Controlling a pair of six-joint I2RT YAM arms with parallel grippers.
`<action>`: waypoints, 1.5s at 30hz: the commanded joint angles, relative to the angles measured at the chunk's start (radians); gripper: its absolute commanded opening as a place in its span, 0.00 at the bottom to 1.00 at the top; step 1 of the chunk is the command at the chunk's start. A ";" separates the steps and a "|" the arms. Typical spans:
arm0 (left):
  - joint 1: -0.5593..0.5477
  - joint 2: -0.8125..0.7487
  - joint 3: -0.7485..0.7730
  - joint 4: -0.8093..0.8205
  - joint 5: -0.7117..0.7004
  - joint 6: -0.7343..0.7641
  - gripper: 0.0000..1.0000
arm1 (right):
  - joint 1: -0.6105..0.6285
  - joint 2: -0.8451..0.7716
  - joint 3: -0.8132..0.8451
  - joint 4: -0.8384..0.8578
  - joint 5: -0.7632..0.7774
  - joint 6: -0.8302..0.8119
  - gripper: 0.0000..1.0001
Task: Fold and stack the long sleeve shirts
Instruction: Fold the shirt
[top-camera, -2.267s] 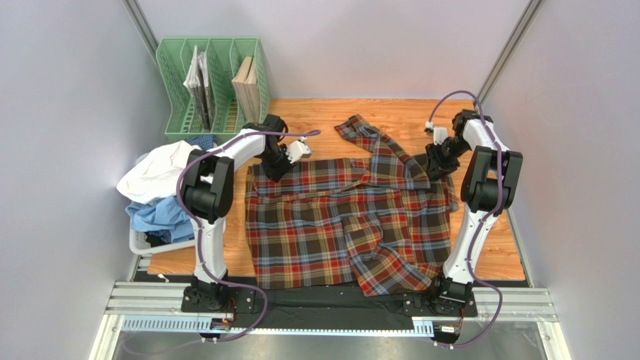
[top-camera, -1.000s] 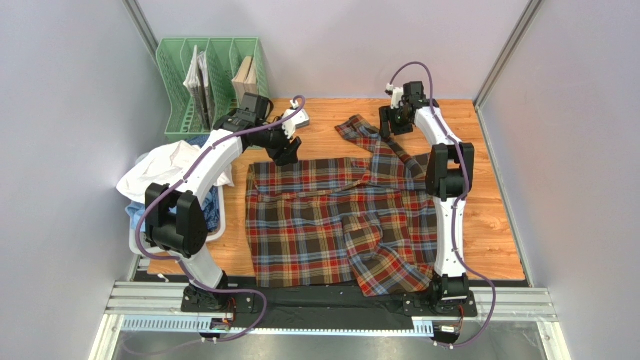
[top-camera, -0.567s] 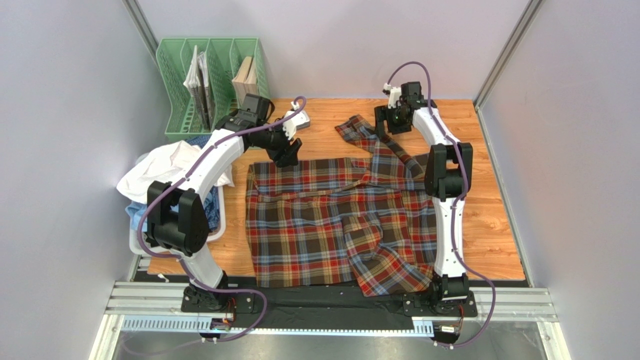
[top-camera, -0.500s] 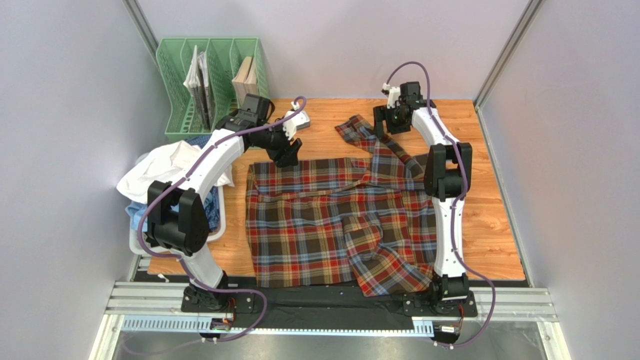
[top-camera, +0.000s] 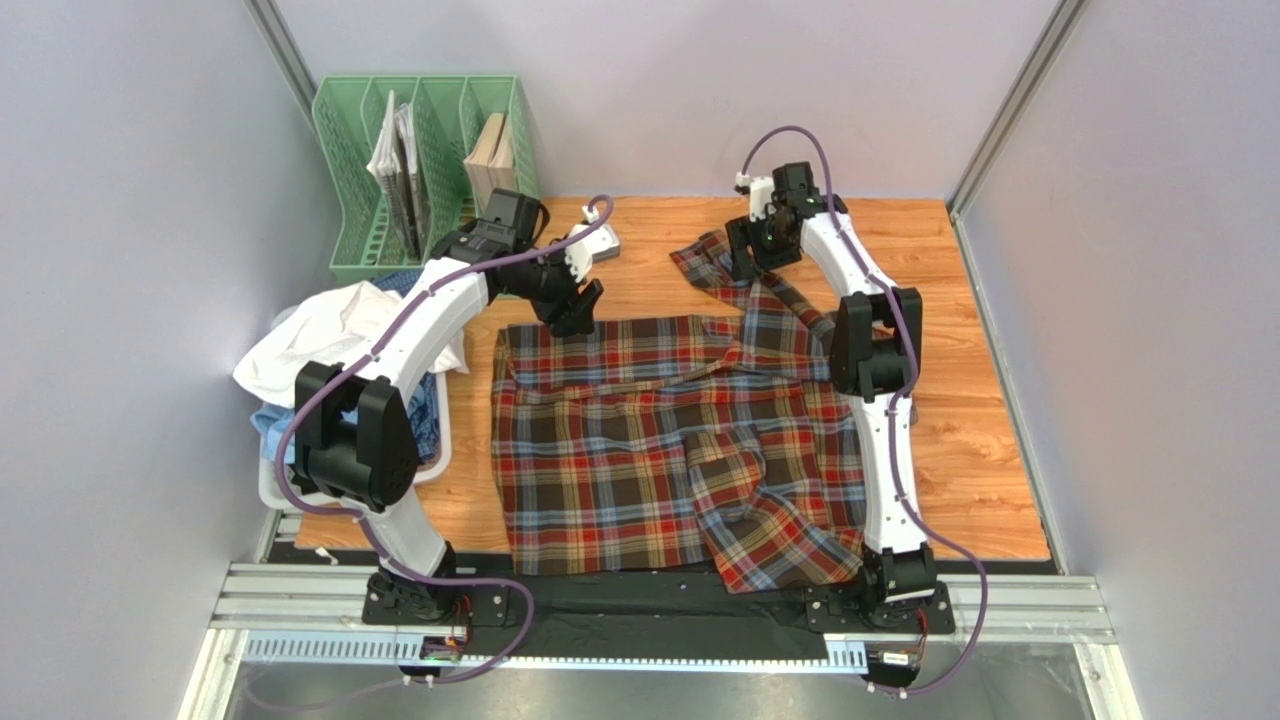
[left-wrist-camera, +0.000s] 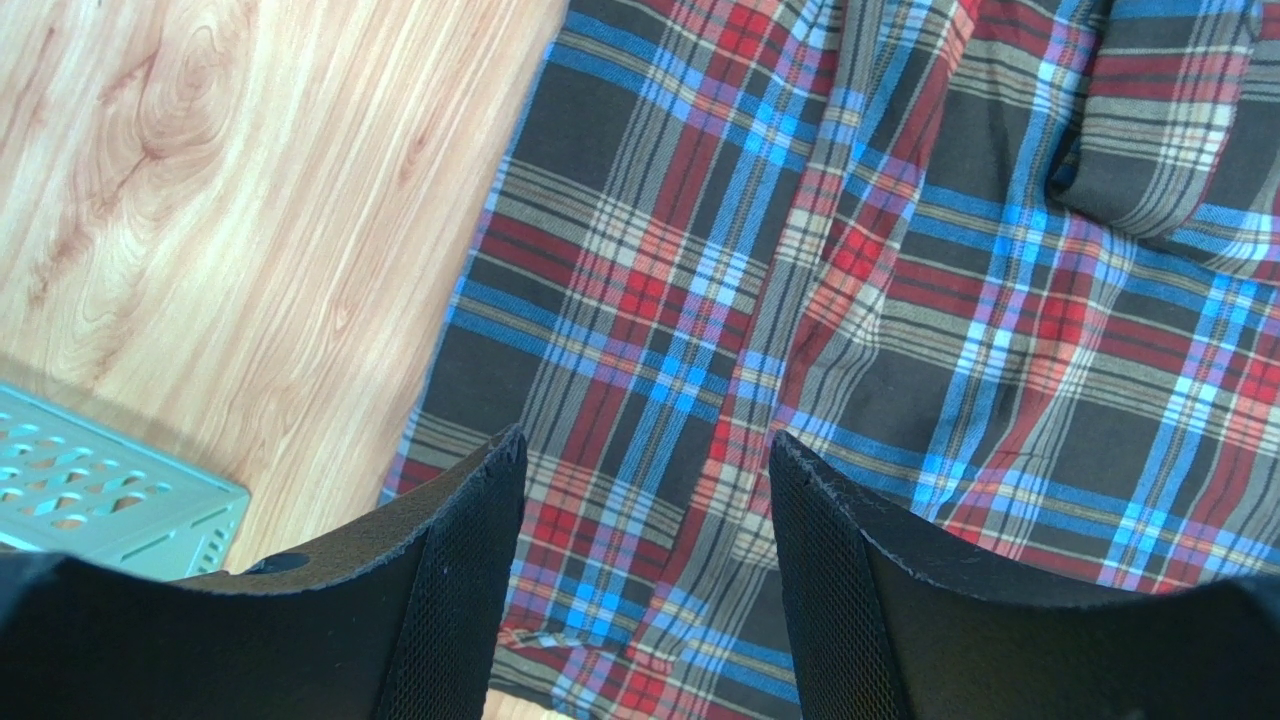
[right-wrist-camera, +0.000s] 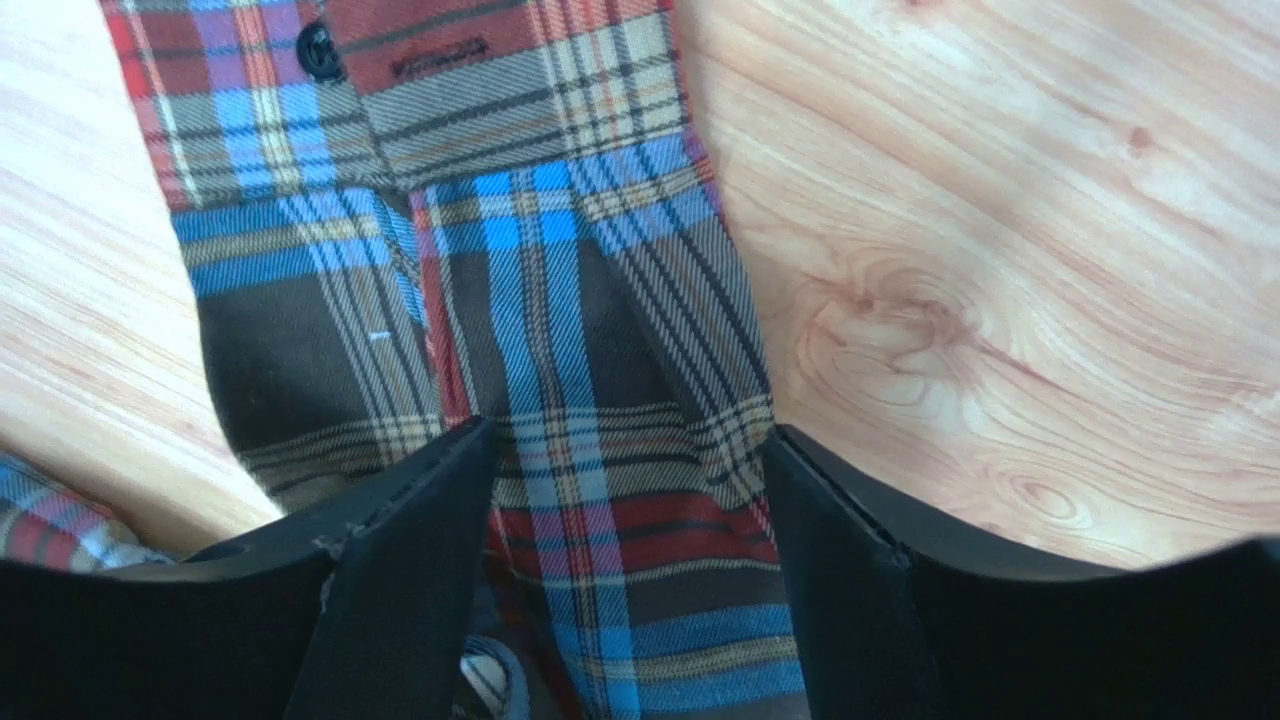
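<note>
While the tartan shirt (top-camera: 661, 450) lies spread across the centre of the tabletop (top-camera: 977, 450) | left hand (top-camera: 580, 312) parted, empty, above its upper-left corner | right hand (top-camera: 745, 255) parted, straddling the sleeve (right-wrist-camera: 601, 300) at upper centre | white shirt (top-camera: 319, 338) and light blue shirt (top-camera: 308, 428) heaped at left edge

Both arms reach far forward, the left tool (top-camera: 577, 311) and right tool (top-camera: 747, 255) pointing down, jaws apart.

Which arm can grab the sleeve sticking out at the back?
The right arm, probably: its jaws stand open right over the tartan shirt's sleeve. The left arm hangs over the shirt's far left corner instead.
</note>
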 joint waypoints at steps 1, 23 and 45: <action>0.008 -0.010 0.035 -0.016 -0.009 0.025 0.67 | 0.003 0.043 0.014 -0.100 0.042 -0.062 0.61; 0.085 -0.098 0.100 0.071 0.069 -0.191 0.66 | 0.125 -0.679 -0.551 -0.070 -0.108 -0.320 0.00; 0.070 -0.261 -0.176 0.037 0.171 -0.022 0.68 | 0.140 -1.068 -1.049 -0.129 -0.179 -0.511 0.79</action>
